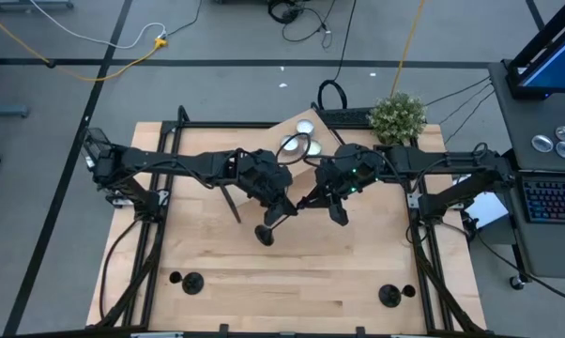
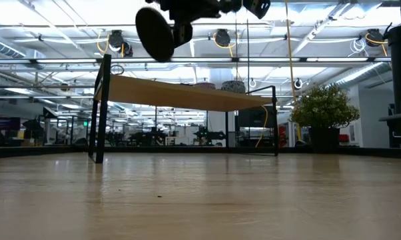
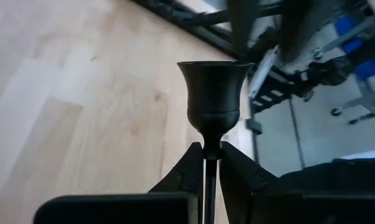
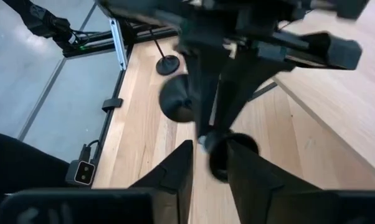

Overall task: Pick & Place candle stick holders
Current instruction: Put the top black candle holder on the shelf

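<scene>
My left gripper (image 1: 281,214) is over the middle of the table, shut on a black candle stick holder lifted clear. Its disc base (image 1: 265,235) points toward the near edge and shows high up in the low view (image 2: 154,32). Its cup (image 3: 212,87) sticks out past the fingertips. My right gripper (image 4: 209,152) is open close by on the right, with one finger at the cup's mouth and the other outside its rim. Two more black holders (image 1: 190,280) (image 1: 389,296) stand on their bases near the front edge. My left gripper pinches the holder's thin stem (image 3: 210,155) just below the cup, between its two fingertips. The stem runs back between the fingers and the cup stands out beyond them. The holder is tilted and clear of the table. My right gripper: I cannot tell whether its fingers touch the cup.
A raised wooden shelf (image 1: 328,141) on black legs stands at the back middle, with silvery tealights (image 1: 292,145) (image 1: 306,127) on it. A potted plant (image 1: 398,116) is at the back right. Bare tabletop lies between the arms and the front edge.
</scene>
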